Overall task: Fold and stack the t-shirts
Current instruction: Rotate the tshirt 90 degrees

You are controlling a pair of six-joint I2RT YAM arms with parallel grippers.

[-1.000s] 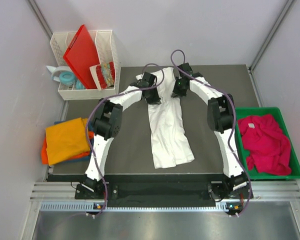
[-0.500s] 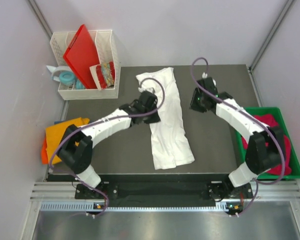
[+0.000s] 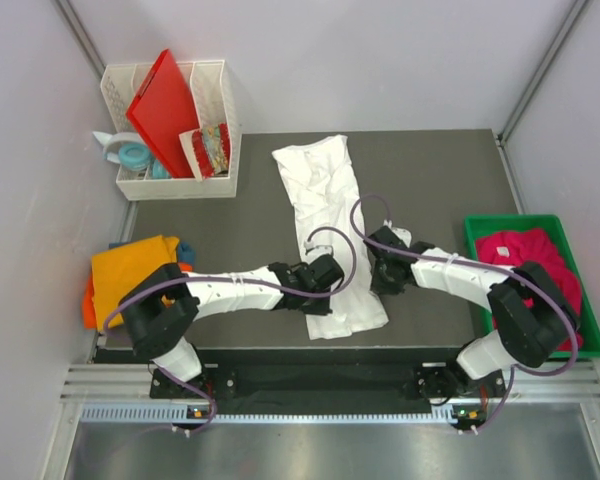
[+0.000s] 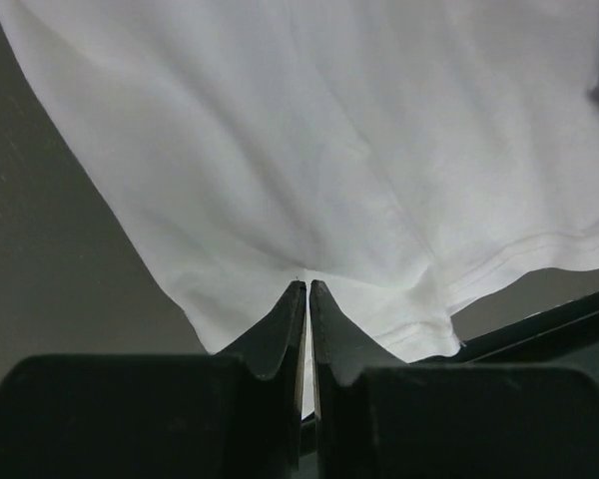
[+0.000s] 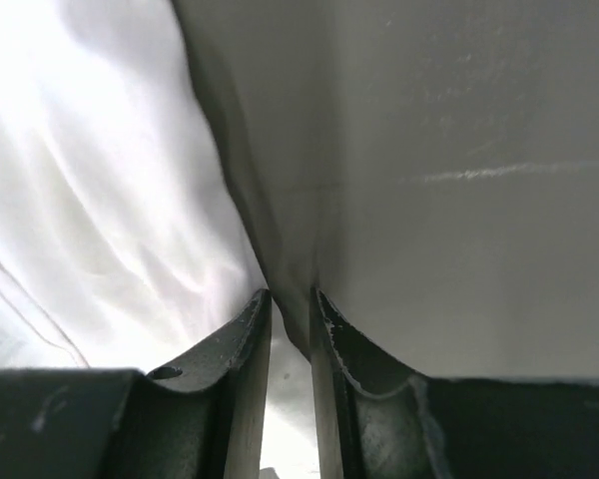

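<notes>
Your left hand (image 4: 306,287) is shut and empty just over the white t-shirt (image 3: 325,195), near its hem; your right hand (image 5: 292,294), almost pressed together at its edge, grip unclear. Both have left the collar end.

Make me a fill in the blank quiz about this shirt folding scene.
The long t-shirt spread on the table is ____.
The magenta t-shirt lies in a ____ tray.
The board in the rack is ____.
The topmost t-shirt at far left is ____.
Missing words: white, green, red, orange.
</notes>
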